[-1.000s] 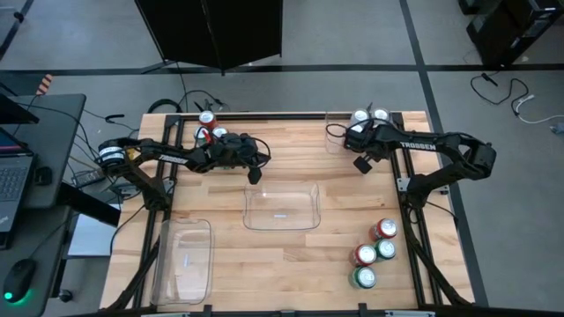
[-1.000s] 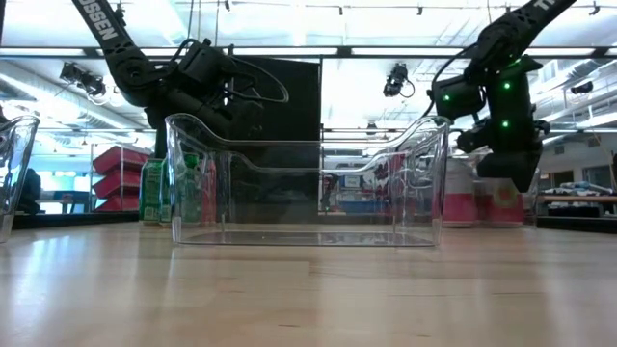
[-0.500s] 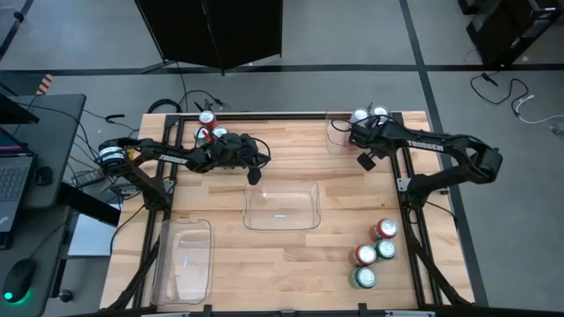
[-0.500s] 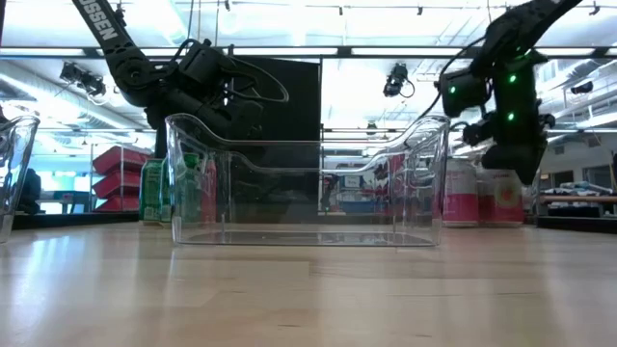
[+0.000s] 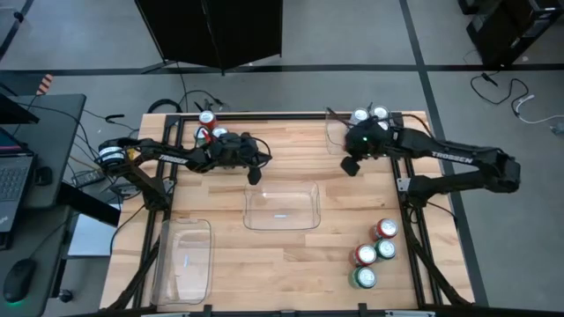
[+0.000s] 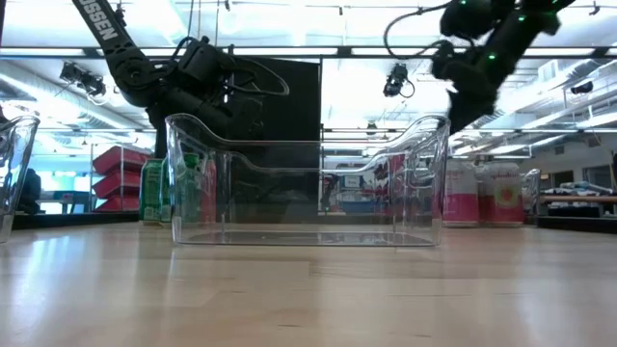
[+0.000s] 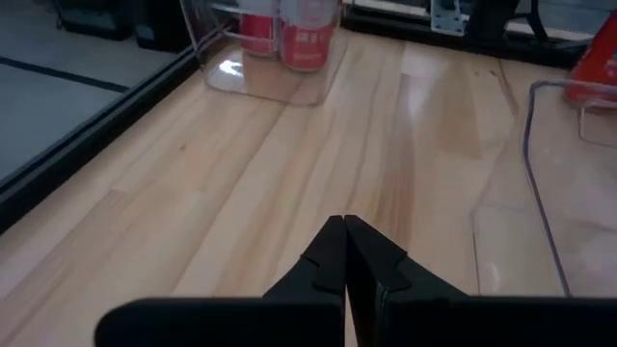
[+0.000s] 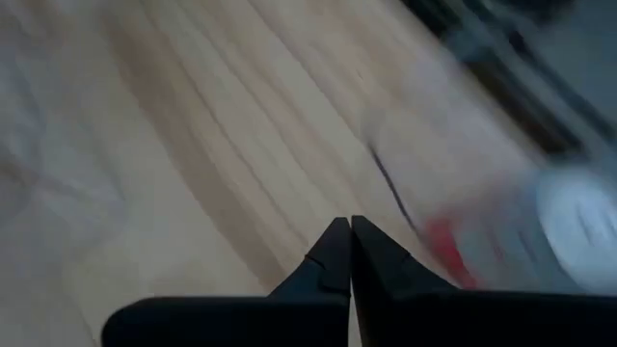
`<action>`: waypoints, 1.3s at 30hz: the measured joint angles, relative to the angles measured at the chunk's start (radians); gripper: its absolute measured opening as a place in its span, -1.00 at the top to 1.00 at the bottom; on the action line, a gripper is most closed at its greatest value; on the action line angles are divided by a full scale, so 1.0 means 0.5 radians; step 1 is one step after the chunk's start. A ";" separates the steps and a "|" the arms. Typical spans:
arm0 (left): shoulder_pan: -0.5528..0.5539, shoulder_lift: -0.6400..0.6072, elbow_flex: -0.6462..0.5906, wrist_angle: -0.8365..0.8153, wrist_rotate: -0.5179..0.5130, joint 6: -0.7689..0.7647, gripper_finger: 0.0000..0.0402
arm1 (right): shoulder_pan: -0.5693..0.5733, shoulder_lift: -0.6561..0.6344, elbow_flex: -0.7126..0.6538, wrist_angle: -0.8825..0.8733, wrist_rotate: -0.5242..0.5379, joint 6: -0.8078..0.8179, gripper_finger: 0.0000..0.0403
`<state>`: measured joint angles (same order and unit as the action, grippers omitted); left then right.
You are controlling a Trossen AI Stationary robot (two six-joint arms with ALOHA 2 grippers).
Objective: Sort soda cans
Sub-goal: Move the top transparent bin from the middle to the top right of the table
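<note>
My left gripper [image 5: 256, 173] is shut and empty, low over the table beyond the middle clear bin [image 5: 282, 208]; its shut fingers show in the left wrist view [image 7: 345, 253]. My right gripper [image 5: 350, 165] is shut and empty, raised beside the far right clear bin [image 5: 337, 134], which holds two silver-white and red cans [image 5: 370, 114]. The same two cans show in the left wrist view [image 7: 289, 27]. Three cans [image 5: 210, 130] stand upright at the far left. Several red and green cans [image 5: 374, 254] stand upright at the near right.
A third clear bin [image 5: 185, 260] lies at the near left corner. In the low view the middle bin [image 6: 308, 183] fills the centre, with a green can [image 6: 154, 191] behind it on the left and the silver-white cans [image 6: 482, 193] on the right. Bare wood lies between the bins.
My right gripper has risen from beside the far right bin's cans and gone a little toward the table's left edge, staying shut and empty. The cans have kept their places.
</note>
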<state>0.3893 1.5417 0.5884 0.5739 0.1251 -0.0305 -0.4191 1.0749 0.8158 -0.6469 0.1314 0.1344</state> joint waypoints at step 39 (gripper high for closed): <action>0.060 0.000 0.001 -0.034 0.104 0.039 0.98 | -0.228 0.877 0.623 -0.025 0.378 -0.277 1.00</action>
<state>0.4191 1.5417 0.5888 0.5571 0.1772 -0.0109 -0.5331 1.5132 1.1273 -0.6594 0.3201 -0.0042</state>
